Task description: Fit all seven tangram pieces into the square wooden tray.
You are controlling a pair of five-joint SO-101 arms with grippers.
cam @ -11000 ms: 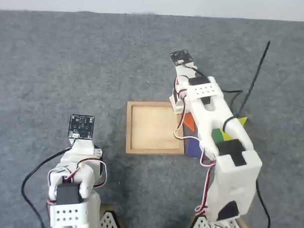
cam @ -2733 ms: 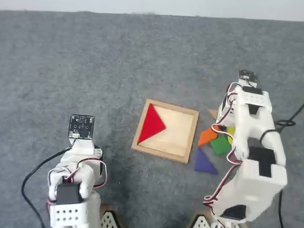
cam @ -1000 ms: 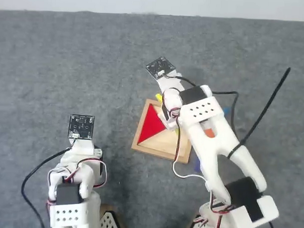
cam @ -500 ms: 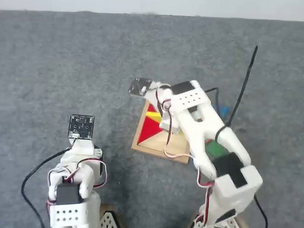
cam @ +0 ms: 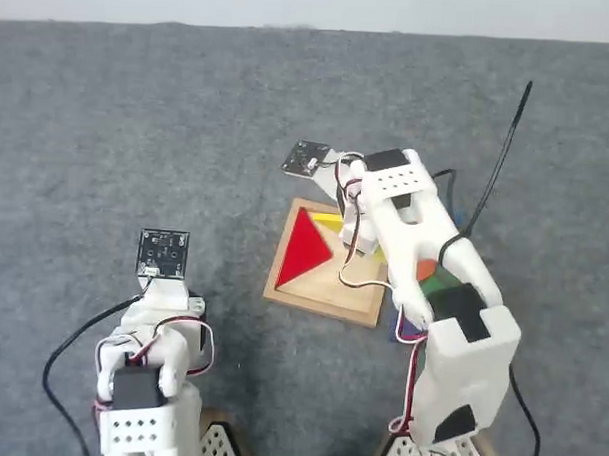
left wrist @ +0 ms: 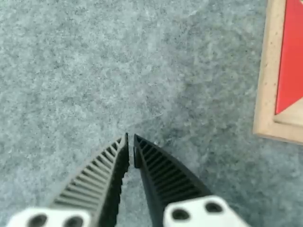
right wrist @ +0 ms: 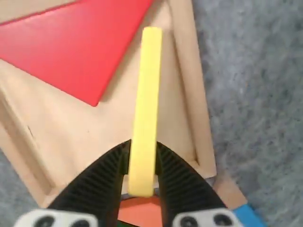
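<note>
High view: right arm (cam: pixel 424 252) is hiding the right part of the tray (cam: pixel 312 300); red piece (cam: pixel 306 246) is lying inside, left. Left wrist: left gripper (left wrist: pixel 130 138) is hovering, jaws nearly together. Right wrist: right gripper (right wrist: pixel 142 144) is clamping the yellow piece (right wrist: pixel 147 90) over the tray.

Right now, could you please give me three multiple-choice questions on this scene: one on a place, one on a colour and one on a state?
1. Where is the red piece? A beside the tray; B flat in the tray; C held in the air.
2. What colour is the held piece in the right gripper? A yellow; B blue; C green.
3. How is the left gripper? A wide open; B shut on a piece; C shut on nothing.
Answers: 1 B, it lies on the tray floor against a wall. 2 A, the held piece is yellow, clamped on edge over the tray. 3 C, its fingertips all but meet over bare mat.
</note>
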